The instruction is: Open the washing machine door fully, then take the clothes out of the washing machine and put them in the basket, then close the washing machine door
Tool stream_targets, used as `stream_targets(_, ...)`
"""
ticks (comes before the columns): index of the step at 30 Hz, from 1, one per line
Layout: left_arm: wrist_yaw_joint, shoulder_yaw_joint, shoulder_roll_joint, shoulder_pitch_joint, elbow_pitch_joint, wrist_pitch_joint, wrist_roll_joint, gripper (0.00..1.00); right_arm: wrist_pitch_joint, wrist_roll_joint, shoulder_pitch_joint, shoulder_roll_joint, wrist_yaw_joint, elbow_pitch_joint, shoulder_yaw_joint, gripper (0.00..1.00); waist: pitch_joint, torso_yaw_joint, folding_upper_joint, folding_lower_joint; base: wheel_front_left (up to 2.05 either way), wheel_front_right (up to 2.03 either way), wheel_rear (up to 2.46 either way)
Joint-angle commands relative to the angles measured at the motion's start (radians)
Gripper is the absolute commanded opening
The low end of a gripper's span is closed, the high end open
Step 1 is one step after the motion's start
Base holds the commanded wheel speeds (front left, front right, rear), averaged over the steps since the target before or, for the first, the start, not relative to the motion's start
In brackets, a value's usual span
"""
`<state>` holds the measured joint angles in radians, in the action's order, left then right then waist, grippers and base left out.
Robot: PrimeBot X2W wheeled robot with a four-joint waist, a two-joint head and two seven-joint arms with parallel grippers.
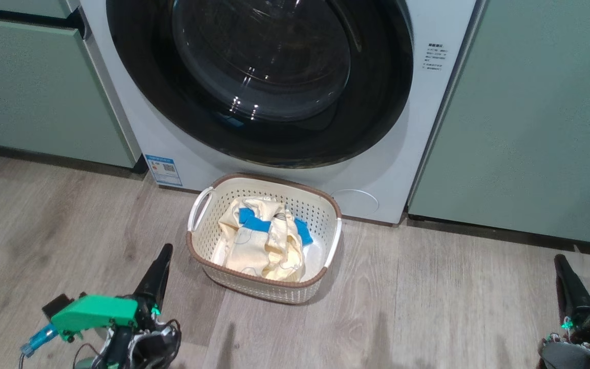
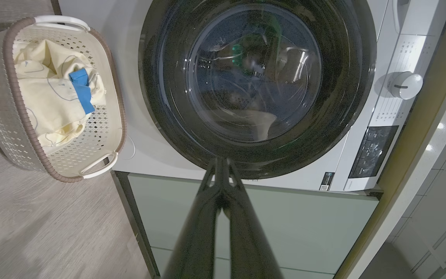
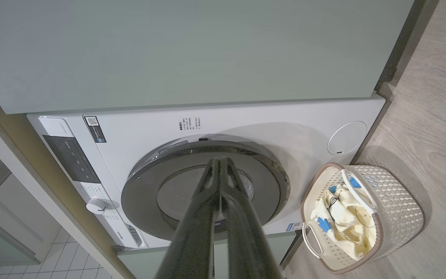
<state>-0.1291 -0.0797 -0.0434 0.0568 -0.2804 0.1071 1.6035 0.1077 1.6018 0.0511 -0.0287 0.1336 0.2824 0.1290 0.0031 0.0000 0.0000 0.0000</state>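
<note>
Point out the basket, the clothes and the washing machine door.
basket (image 1: 274,291): head view, perforated front wall.
clothes (image 1: 267,241): head view, cream cloth inside the basket.
washing machine door (image 1: 382,92): head view, glossy black ring.

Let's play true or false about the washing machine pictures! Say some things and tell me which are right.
1. The washing machine door is shut. True.
2. The basket stands on the floor in front of the washing machine. True.
3. The clothes hang out of the machine's door. False: they lie in the basket.
4. The left end effector holds a garment. False: its fingers are pressed together with nothing between them.
5. The right end effector is shut. True.
</note>
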Motion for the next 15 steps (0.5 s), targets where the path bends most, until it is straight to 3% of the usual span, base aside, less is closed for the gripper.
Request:
stream_targets(1,-0.002,-0.034,-0.007,0.051,0.035,0.006,0.005,0.0,0.005,0.007,0.057,-0.022,-0.003,-0.038,-0.015,0.0,0.0,0.0,0.0,0.0,0.0,0.0,0.0)
stream_targets(15,-0.002,-0.034,-0.007,0.051,0.035,0.006,0.005,0.0,0.005,0.007,0.057,-0.022,-0.003,-0.038,-0.015,0.0,0.0,0.0,0.0,0.0,0.0,0.0,0.0)
